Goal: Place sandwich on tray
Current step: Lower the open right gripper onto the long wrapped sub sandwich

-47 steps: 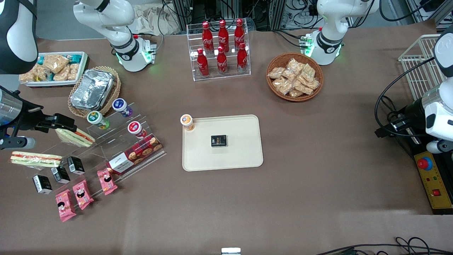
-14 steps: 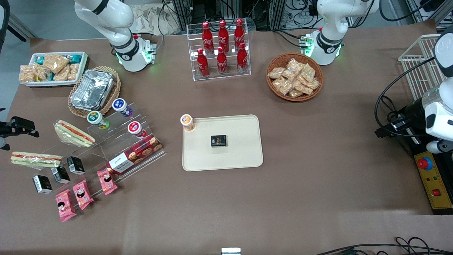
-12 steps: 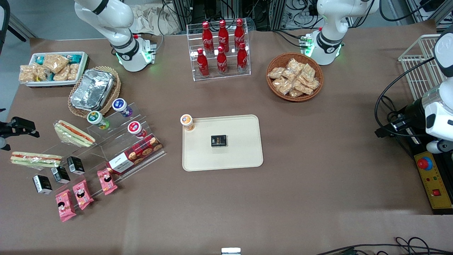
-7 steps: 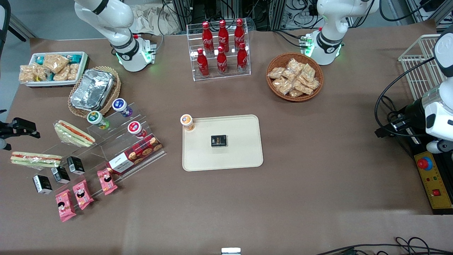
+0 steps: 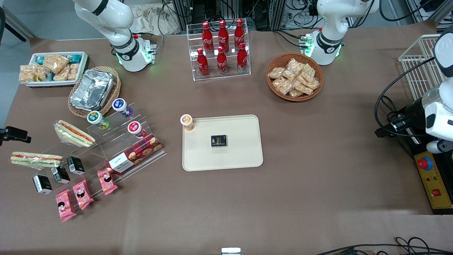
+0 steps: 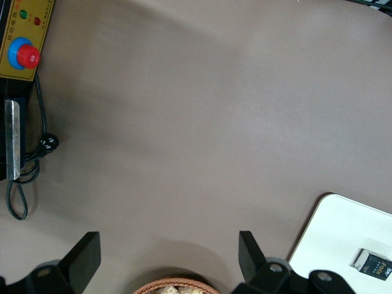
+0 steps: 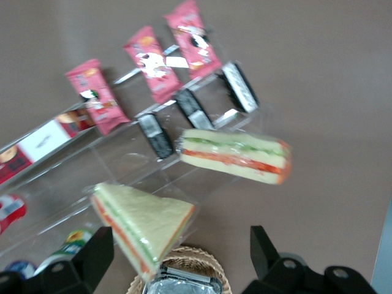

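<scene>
Two wrapped sandwiches sit on the brown table [image 5: 318,177] at the working arm's end. The sandwich [image 7: 142,223] with thin filling leans on the clear acrylic stand [image 7: 122,159], well below and to one side of the fingers [image 7: 92,257] of the gripper [image 7: 177,260], which hovers above, spread wide apart, holding nothing. The other sandwich [image 7: 236,154] is close by. The tray [image 5: 240,156] is mid-table, well away from the fingers.

The clear-wrapped wedge sandwich [image 5: 73,134] lies well apart from the cream-beige rectangular plastic tray [image 5: 244,156], toward the working arm's end of the brown worktop [image 5: 318,177]. The black hand [image 5: 14,134] hangs farther still from the tray, apart from the sandwich. 1 small black box [image 5: 219,140] sits on the tray.
</scene>
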You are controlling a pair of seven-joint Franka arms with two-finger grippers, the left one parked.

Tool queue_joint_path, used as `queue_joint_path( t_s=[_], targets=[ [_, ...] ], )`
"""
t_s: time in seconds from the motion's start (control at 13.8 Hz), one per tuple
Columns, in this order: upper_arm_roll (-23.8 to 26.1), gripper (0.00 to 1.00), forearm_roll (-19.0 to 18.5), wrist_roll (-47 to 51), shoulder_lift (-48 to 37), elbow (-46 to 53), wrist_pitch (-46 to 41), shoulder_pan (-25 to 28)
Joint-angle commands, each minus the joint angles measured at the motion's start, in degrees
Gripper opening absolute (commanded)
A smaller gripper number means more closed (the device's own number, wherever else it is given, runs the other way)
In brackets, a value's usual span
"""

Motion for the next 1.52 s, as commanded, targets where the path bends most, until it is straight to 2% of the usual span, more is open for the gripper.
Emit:
queue_joint_path(
  t_s=[0.0, 0.22, 0.43, 0.87, 1.3, 1.45],
  targets=[
    [-2.7, 0.99, -1.3, 7.8, 2.5, 2.4, 1.2, -0.2],
    [-3.0, 0.99, -0.2, 20.0, 4.1, 2.5, 1.6, -0.6],
    [-3.0, 0.99, 4.2, 39.8, 4.8, 2.5, 5.0, -2.1],
    [-3.2, 0.99, 4.4, 71.2, 8.4, 2.3, 11.3, -2.9],
    [-3.5, 0.98, 5.2, 84.9, 11.1, 1.5, 12.7, -5.5],
    [-3.5, 0.98, 6.5, 86.1, 11.6, 1.4, 13.2, -5.8]
  ],
)
